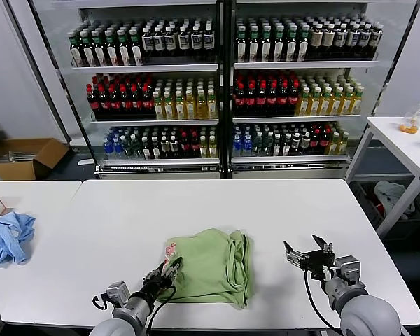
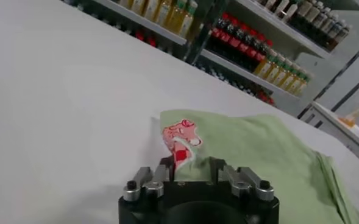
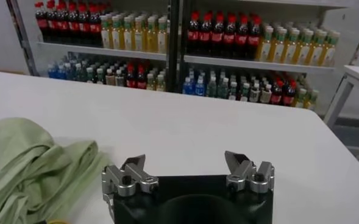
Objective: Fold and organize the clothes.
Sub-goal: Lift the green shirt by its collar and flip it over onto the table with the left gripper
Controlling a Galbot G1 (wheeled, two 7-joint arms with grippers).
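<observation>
The pale green shirt [image 1: 213,266] lies folded into a rough rectangle near the white table's front edge, its red-and-white graphic [image 1: 170,250] at the left corner. My left gripper [image 1: 166,270] is closing on the shirt's left front edge. In the left wrist view the green cloth [image 2: 258,152] and graphic [image 2: 178,135] rise from between the fingers. My right gripper [image 1: 308,255] is open and empty, hovering right of the shirt, apart from it. The right wrist view shows the shirt's bunched right edge [image 3: 27,164] beside the gripper [image 3: 185,165].
A crumpled light blue cloth [image 1: 7,236] lies on the neighbouring table at the left. A drinks fridge [image 1: 224,84] full of bottles stands behind the table. A second white table [image 1: 406,140] stands at the back right. A cardboard box [image 1: 28,157] sits on the floor.
</observation>
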